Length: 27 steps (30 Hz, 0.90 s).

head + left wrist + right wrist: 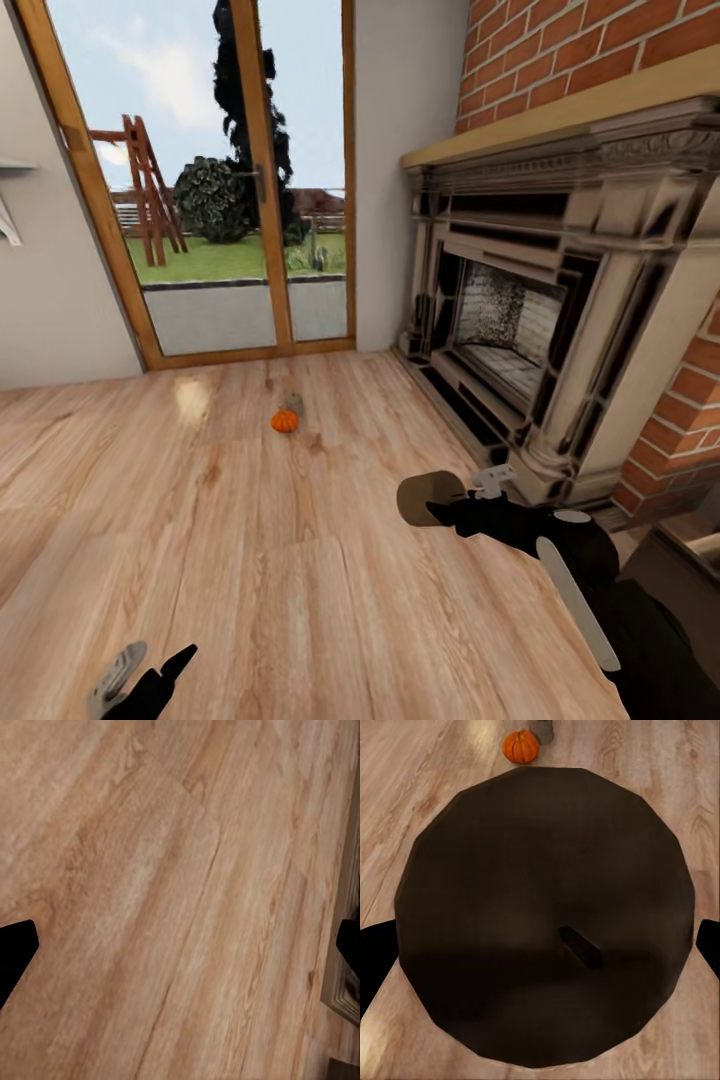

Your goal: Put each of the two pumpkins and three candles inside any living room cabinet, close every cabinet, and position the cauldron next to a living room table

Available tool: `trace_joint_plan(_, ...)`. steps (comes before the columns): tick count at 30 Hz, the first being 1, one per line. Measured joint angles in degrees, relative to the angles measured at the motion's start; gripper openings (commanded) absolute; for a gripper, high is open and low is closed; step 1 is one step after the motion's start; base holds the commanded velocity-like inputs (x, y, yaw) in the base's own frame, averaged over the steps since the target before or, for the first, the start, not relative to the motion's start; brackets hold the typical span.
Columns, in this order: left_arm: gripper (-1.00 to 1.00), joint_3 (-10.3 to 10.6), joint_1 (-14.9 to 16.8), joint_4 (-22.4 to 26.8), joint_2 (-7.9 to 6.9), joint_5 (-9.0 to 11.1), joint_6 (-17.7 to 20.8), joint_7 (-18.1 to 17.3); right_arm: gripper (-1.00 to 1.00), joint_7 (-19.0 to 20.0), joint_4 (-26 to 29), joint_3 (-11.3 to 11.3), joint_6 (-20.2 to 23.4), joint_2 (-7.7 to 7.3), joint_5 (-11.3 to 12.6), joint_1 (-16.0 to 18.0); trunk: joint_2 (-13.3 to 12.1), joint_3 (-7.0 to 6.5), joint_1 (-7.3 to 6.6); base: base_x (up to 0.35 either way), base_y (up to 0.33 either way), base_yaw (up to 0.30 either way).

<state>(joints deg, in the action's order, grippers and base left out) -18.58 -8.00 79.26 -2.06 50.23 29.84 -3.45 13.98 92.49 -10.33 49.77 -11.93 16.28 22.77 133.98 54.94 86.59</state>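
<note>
Right fingers (375, 956) flank a candle (544, 919) — pumpkin (285, 421) on floor (250, 560).

We see a pale wood-plank floor (250, 560), a carved stone fireplace (540, 330) set in red brick (560, 50), a wood-framed glass door (215, 180); beyond it, perhaps a wooden play frame (145, 190).

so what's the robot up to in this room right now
The robot stands on a light wood floor beside a brick fireplace. Its right gripper holds a short tan cylinder, apparently a candle; in the right wrist view a dark round face with a wick-like stub sits between the fingers. The left gripper hangs low, open and empty. Ahead on the floor lie a small ribbed orange pumpkin and a small grey-tan object just behind it, near the glass patio door.
</note>
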Motion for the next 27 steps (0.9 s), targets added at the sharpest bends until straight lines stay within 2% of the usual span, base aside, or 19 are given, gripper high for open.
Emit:
trace_joint_plan(6, 1.0, 0.1, 0.0, 0.1, 0.18, -1.8, 0.0, -0.1, -1.0, -0.2, 0.0, 0.1, -0.3, 0.06, 0.0, 0.0, 0.0, 0.0, 0.0, 0.285, 0.217, 0.0)
trace_joint_plan(11, 1.0, 2.0, 0.0, 0.1, 0.15, -2.1, -0.1, 0.1, -1.0, -2.7, 0.0, 0.0, -0.6, 0.15, 0.0, 0.0, 0.0, 0.0, 0.0, 0.284, 0.209, 0.0)
trace_joint_plan(14, 1.0, 2.4, 0.0, 0.1, 0.11, -2.2, -0.1, 0.1, -1.0, -3.1, 0.0, 0.0, -0.7, 0.14, 0.1, 0.0, 0.0, 0.0, 0.0, 0.284, 0.2, 0.0)
trace_joint_plan(27, 1.0, 2.8, 0.2, 0.2, 0.03, -2.3, -0.1, 0.2, -1.0, -3.4, 0.0, 0.2, -0.7, 0.12, 0.1, 0.0, 0.0, 0.0, 0.0, 0.278, 0.222, 0.0)
